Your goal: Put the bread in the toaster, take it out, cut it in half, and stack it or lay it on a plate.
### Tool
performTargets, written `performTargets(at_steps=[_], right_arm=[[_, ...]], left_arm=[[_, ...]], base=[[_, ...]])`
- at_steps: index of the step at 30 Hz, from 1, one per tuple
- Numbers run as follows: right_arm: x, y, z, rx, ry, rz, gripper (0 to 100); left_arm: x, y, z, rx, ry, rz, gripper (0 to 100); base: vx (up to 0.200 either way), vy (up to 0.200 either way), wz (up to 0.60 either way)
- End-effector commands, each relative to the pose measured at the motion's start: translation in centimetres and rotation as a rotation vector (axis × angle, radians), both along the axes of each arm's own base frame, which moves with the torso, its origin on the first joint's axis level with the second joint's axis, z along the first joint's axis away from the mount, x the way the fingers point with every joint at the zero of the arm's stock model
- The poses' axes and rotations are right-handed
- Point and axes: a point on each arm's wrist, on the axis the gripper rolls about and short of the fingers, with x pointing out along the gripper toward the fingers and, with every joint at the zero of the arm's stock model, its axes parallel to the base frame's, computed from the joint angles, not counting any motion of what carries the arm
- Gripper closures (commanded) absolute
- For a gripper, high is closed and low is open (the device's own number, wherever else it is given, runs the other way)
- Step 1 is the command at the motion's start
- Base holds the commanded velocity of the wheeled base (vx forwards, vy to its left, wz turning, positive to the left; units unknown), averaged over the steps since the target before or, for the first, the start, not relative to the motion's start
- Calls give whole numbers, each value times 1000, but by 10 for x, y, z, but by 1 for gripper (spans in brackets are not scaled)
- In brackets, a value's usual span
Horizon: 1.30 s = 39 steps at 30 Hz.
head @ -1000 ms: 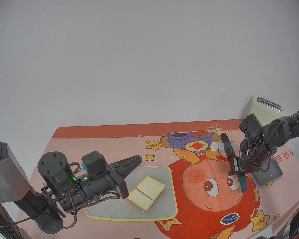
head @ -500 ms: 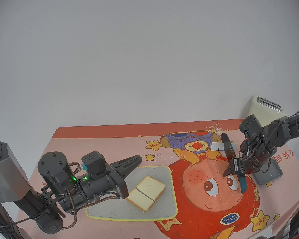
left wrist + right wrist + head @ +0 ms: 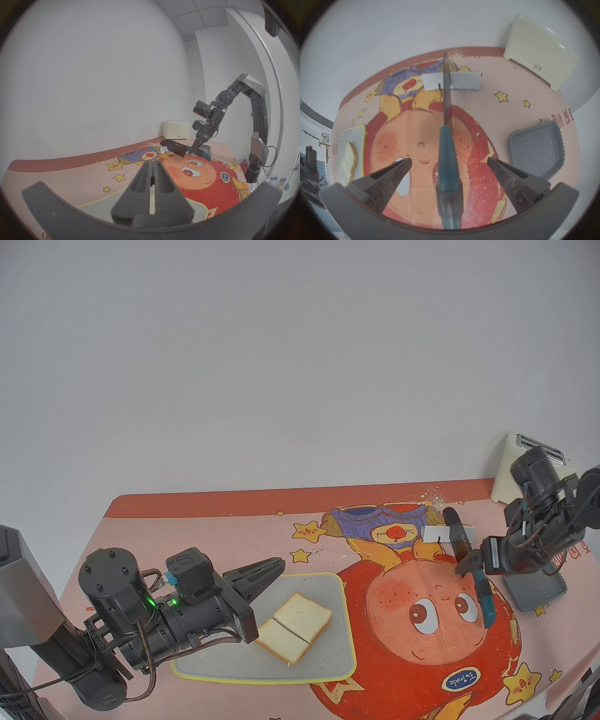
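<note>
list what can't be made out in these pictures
- Toaster slots: head view, the right arm covers part; their insides are out of sight.
- Plate: head view, its far side is behind that arm.
- Bread: right wrist view, edge-on near the border, so the cut is lost.
- Cutting board: left wrist view, the left gripper blocks most of it.

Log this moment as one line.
bread: halved on board | knife: in stand | right end effector: open | left end effector: shut

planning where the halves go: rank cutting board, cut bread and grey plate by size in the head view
1. cutting board, clearly largest
2. cut bread
3. grey plate, partly hidden by the right arm, so bread versus plate is unsure
</note>
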Motion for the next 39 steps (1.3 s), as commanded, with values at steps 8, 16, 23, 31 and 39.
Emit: performTargets(at_steps=[8, 16, 23, 31, 39], right_arm=[[-111, -20, 40, 267, -286, 201, 0], [-104, -3, 25, 409, -425, 298, 0], [-52, 46, -2, 439, -322, 318, 100], [-31, 66, -19, 415, -452, 280, 100], [-41, 81, -20, 420, -446, 344, 100]], left_arm=[[-24, 13, -10, -43, 150, 1, 100], [-27, 30, -21, -1, 201, 57, 100], [-25, 29, -31, 27, 241, 66, 100], [-34, 31, -28, 31, 228, 87, 100], [-30, 21, 0, -8, 138, 109, 100]], base=[[0, 0, 0], [0, 0, 0], [0, 0, 0], [0, 0, 0], [0, 0, 0]])
